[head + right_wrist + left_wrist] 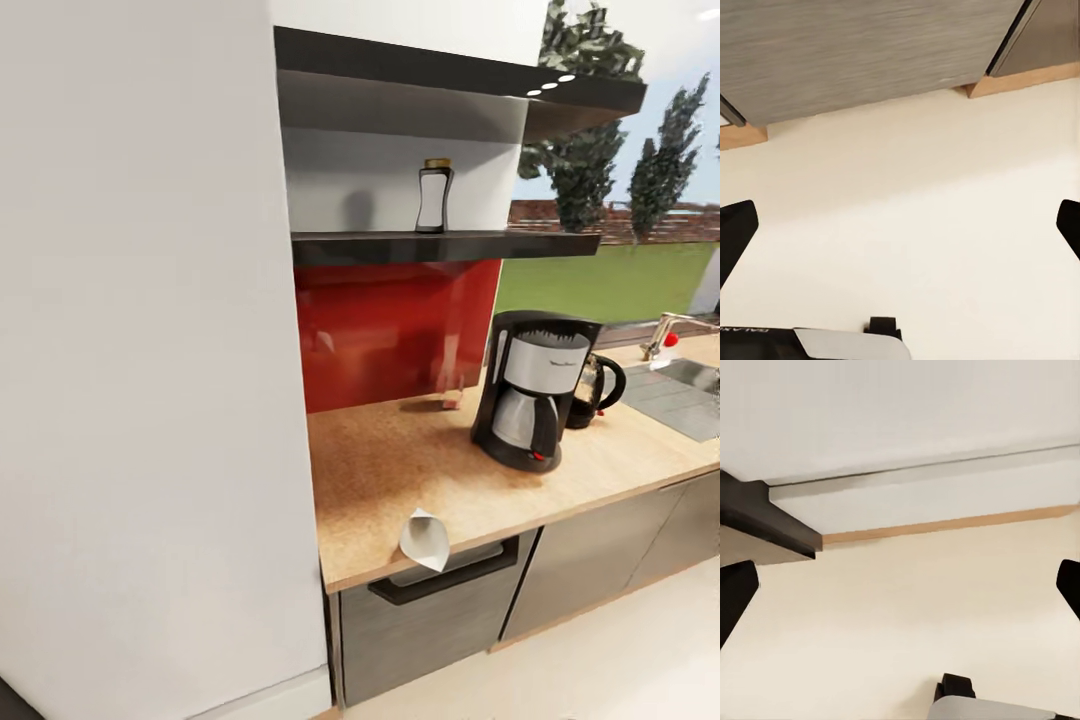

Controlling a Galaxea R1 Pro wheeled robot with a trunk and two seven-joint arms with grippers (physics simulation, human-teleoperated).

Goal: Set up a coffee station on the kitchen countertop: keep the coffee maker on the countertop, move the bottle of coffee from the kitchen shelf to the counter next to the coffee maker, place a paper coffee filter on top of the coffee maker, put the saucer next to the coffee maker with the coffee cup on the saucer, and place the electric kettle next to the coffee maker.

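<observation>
On the tan wood-look countertop [400, 470] we count one black coffee maker [533, 402] with a silver band bearing writing too small to read, one rounded glass kettle [596, 389] just behind it, and one white paper filter cone [425, 539] lying at the front edge. Up on the thin dark shelf [440, 245] stands one waisted brown coffee jar [434, 195] with a gold lid. Both wrist views show the left gripper [900, 585] and right gripper [900, 225] with fingertips spread wide over pale floor, holding nothing.

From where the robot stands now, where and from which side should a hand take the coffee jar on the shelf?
Grip the coffee jar at its narrow waist, coming straight in from the shelf's open front. It stands upright and alone, with a wall behind and another shelf overhead, so a top-down approach looks cramped.
</observation>
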